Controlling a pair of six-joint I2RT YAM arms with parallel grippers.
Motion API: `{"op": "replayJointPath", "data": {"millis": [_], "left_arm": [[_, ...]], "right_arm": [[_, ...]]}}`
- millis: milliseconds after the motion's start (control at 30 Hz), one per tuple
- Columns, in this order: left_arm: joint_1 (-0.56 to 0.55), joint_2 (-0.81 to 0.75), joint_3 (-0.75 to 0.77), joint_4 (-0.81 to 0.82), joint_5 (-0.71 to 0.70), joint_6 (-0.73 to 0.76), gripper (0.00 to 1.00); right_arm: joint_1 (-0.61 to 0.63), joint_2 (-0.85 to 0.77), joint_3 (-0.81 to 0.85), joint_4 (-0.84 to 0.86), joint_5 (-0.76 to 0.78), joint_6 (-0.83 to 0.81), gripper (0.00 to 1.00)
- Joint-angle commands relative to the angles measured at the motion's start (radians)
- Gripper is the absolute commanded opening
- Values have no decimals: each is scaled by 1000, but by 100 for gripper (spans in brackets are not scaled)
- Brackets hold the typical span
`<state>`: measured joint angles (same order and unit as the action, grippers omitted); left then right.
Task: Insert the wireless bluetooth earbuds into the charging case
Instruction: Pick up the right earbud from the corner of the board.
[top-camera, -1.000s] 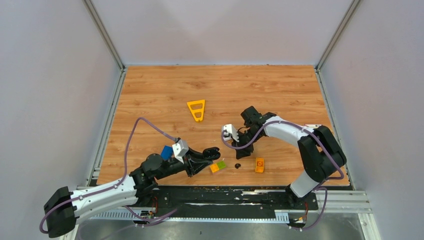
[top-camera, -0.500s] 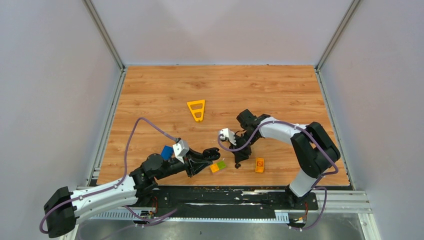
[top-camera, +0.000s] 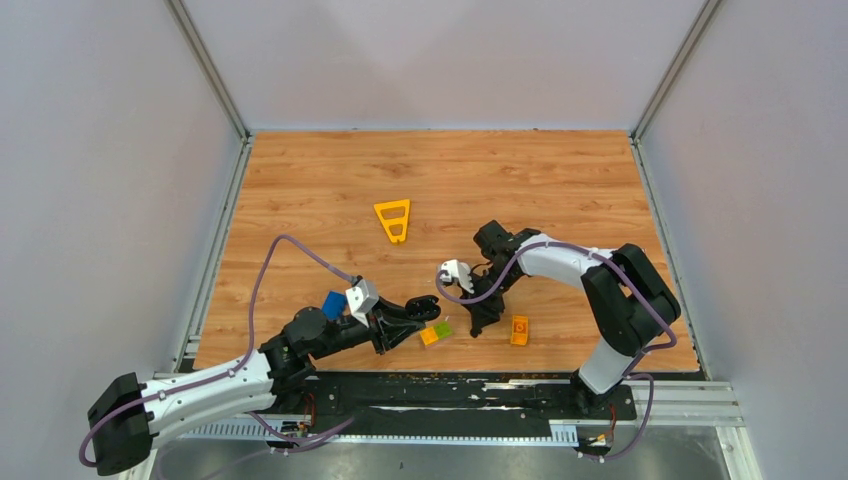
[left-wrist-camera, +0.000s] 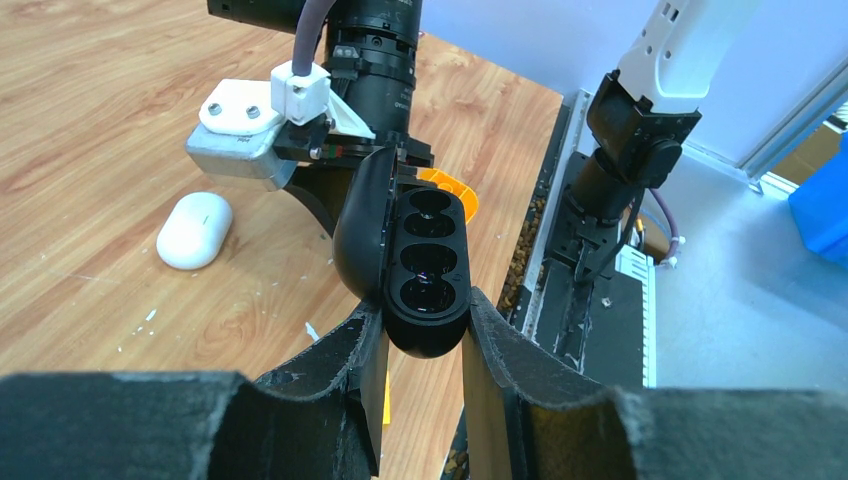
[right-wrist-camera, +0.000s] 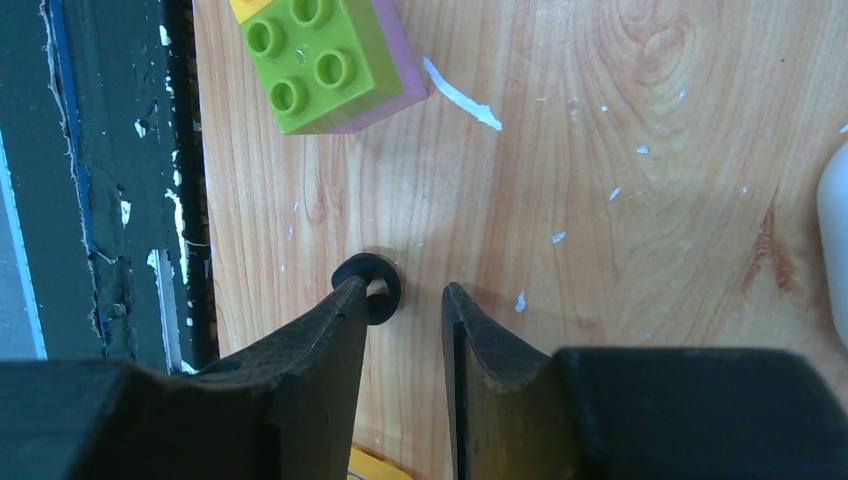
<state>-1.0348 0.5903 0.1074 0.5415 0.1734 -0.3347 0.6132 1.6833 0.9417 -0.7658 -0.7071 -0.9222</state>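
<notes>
The right gripper (right-wrist-camera: 405, 292) is slightly parted and holds nothing. One fingertip overlaps the rim of a black earbud (right-wrist-camera: 388, 283), which sits partly within the gap on the table (right-wrist-camera: 600, 150). A green brick (right-wrist-camera: 325, 65) lies near, and a white oval case (right-wrist-camera: 835, 240) shows at the frame's edge. The left wrist view shows the left gripper (left-wrist-camera: 425, 318) clamped on an open black case (left-wrist-camera: 425, 260), its round wells showing. A second ago the top view showed the earbud uncovered; the right arm has since lowered over it.

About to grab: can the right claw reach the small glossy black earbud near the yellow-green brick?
Probably yes: the right claw hangs open over the small glossy black earbud with nothing between, though it lies by one finger, off-centre.
</notes>
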Motion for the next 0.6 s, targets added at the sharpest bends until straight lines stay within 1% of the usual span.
{"op": "replayJointPath", "data": {"millis": [0, 400, 567], "left_arm": [[-6, -1, 12, 19, -8, 13, 0], [-6, -5, 11, 14, -9, 13, 0], [-6, 4, 17, 16, -6, 13, 0]], "right_arm": [[8, -16, 15, -9, -34, -26, 35], [30, -34, 2, -24, -21, -31, 35], [30, -52, -6, -39, -23, -35, 31]]}}
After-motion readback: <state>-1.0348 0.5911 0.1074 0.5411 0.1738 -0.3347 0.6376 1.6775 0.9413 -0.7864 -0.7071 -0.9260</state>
